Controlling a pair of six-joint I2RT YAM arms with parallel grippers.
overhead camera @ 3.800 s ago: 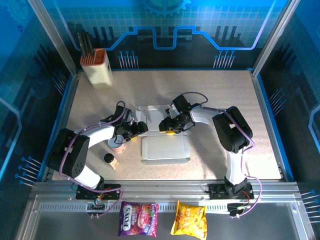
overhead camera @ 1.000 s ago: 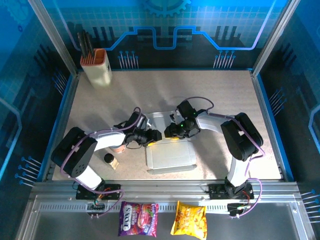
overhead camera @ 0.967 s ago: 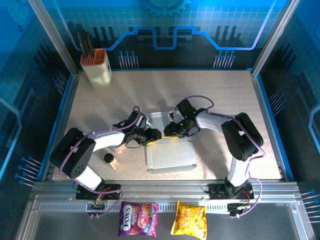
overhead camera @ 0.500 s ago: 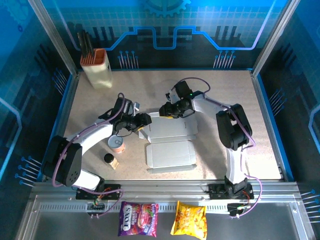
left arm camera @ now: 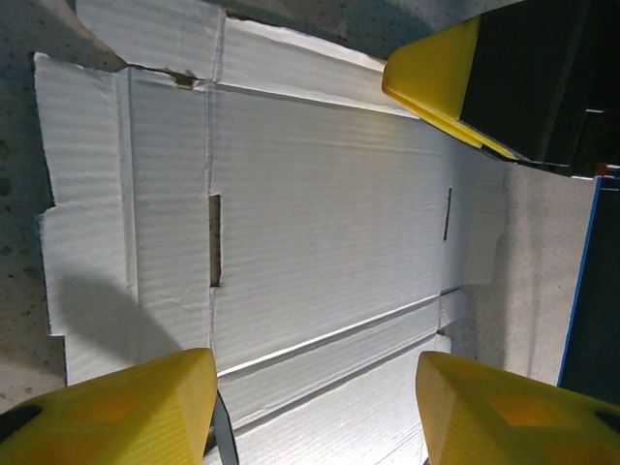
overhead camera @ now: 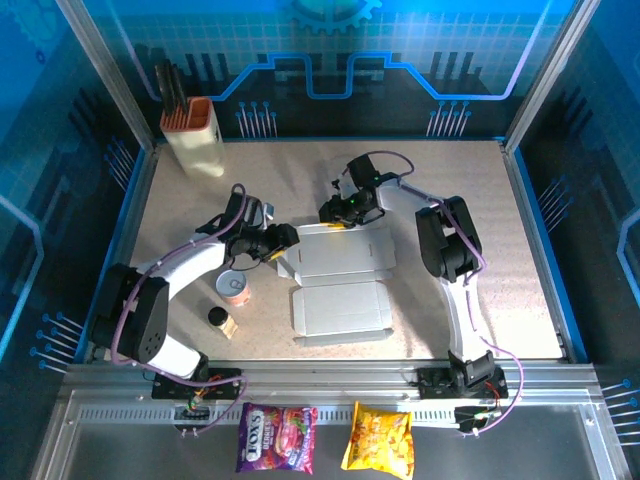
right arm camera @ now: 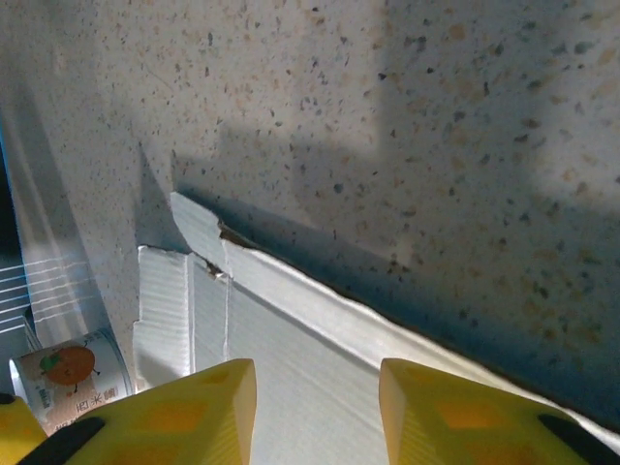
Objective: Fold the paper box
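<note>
The paper box (overhead camera: 340, 282) lies as a flat, creased white-grey sheet in the middle of the table. Its slots and side tabs are plain in the left wrist view (left arm camera: 320, 223). My left gripper (overhead camera: 283, 241) sits at the sheet's back left corner, open, with its yellow fingers (left arm camera: 107, 407) spread above the cardboard and nothing between them (left arm camera: 315, 412). My right gripper (overhead camera: 336, 211) hovers over the sheet's back edge, also open (right arm camera: 315, 417). Just ahead of its fingertips (right arm camera: 465, 417), the narrow back flap (right arm camera: 291, 295) rises slightly off the table. The right gripper's yellow finger (left arm camera: 436, 77) shows across the sheet from the left one.
A small orange-labelled can (overhead camera: 236, 288) and a dark-capped little bottle (overhead camera: 219, 320) stand left of the sheet; the can also appears in the right wrist view (right arm camera: 58, 378). The cream holder with the orange top (overhead camera: 195, 135) is at the back left. Two snack bags (overhead camera: 277, 437) lie outside the front rail.
Both grippers have drawn back from the sheet's middle to its back edge and corner. The back panel, partly hidden under them a second ago, now lies mostly in view.
</note>
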